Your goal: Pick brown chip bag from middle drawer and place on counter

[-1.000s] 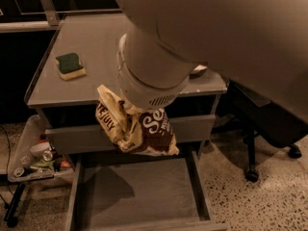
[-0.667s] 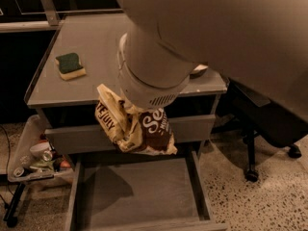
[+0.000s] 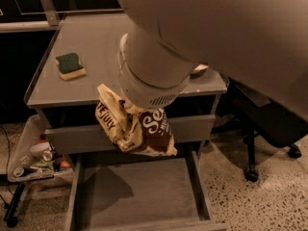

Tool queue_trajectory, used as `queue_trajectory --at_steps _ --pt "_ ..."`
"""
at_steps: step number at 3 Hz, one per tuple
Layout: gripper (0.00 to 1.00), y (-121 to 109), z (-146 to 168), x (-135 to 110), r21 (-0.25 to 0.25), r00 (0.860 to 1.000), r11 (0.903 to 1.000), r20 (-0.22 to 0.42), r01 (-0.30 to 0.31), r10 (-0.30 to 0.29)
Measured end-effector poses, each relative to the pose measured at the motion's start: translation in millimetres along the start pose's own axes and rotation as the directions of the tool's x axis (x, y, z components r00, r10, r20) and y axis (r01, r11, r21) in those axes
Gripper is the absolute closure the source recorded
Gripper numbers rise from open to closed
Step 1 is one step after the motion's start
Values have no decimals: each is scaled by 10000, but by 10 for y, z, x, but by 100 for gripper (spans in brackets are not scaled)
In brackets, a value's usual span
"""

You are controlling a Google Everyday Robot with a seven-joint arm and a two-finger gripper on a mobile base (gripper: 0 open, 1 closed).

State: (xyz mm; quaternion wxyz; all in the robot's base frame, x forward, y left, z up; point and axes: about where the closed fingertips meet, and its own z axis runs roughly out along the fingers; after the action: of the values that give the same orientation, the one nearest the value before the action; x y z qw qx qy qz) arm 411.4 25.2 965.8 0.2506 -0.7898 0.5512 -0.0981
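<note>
The brown chip bag [image 3: 137,126] hangs crumpled in the air under the arm's big wrist, in front of the counter's front edge and above the open middle drawer [image 3: 144,191]. My gripper [image 3: 137,109] is shut on the bag's top, mostly hidden by the wrist. The drawer floor is bare and carries the bag's shadow. The counter [image 3: 96,42] lies behind and below the bag's gripped top.
A green-and-yellow sponge [image 3: 70,65] lies on the counter's left part. A white bowl [image 3: 199,70] peeks out from behind the arm at the counter's right edge. A tray of clutter [image 3: 33,160] stands at the left. An office chair base [image 3: 250,172] stands at the right.
</note>
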Motion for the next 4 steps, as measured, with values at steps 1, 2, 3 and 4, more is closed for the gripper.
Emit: queue_trajectory --at_steps 1,2,3,4 --pt "100 0 0 0 0 10000 10000 0 0 0" --pt "100 0 0 0 0 10000 10000 0 0 0" --pt "100 -307 -135 57 318 9999 9995 -121 62 -58" --pt "100 -503 -292 26 703 9997 9973 -136 214 -205"
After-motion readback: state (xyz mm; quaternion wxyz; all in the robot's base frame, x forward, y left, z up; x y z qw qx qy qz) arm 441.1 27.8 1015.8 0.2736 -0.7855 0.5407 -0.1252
